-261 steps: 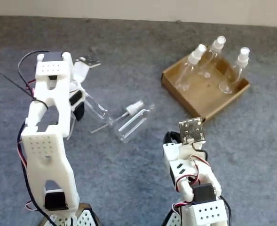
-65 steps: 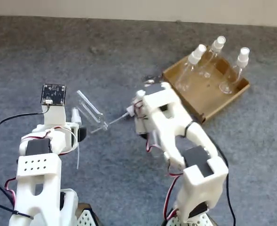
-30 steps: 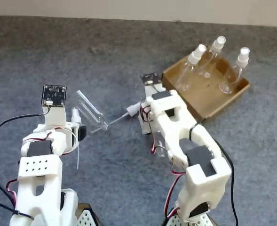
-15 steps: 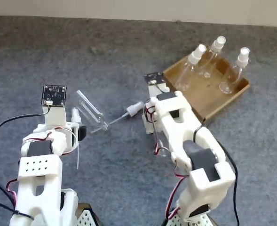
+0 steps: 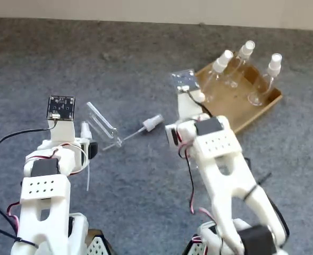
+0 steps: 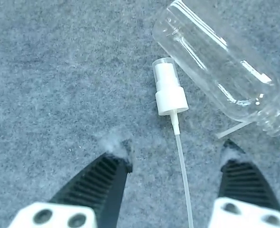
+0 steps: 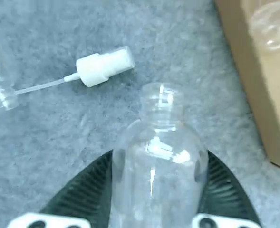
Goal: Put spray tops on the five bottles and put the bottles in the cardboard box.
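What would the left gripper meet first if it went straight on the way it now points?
Most likely the loose spray top, whose tube runs into the open left gripper; the empty bottle lies beside it, though depth is unclear.

You pulled the left arm (image 5: 44, 186) back from the centre and sent the right arm (image 5: 220, 159) out. Your right gripper (image 7: 159, 159) closed on one bottle (image 7: 159, 128), then swung it nearer the cardboard box (image 5: 265, 103).

Indoor room, exact kind unclear: grey carpet (image 5: 145, 53) covers work surface, pale wall strip (image 5: 156, 8) at 12 o'clock.
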{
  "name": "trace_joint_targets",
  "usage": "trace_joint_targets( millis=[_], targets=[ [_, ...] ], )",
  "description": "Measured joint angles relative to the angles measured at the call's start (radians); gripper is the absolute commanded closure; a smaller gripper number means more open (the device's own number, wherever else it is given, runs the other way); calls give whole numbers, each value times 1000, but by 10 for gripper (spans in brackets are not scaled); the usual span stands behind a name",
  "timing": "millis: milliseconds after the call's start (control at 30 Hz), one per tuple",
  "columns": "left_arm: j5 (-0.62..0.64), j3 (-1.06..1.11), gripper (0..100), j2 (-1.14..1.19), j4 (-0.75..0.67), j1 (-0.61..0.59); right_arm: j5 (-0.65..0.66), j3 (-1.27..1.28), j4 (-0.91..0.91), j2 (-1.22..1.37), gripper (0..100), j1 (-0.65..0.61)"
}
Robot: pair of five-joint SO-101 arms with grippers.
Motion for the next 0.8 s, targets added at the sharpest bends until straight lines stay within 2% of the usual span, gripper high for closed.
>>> trace_joint_targets(
  millis=[200, 533, 667, 800],
  targets=[
    [0, 0, 734, 0, 0, 0, 0, 135, -23, -230, 821, 3],
    [0, 0, 734, 0, 0, 0, 0, 480, -239, -601, 821, 35],
    [0, 0, 734, 0, 0, 0, 0, 554, -275, -694, 821, 64],
    [0, 0, 734, 0, 0, 0, 0, 674, -404, -747, 821, 72]
  ],
)
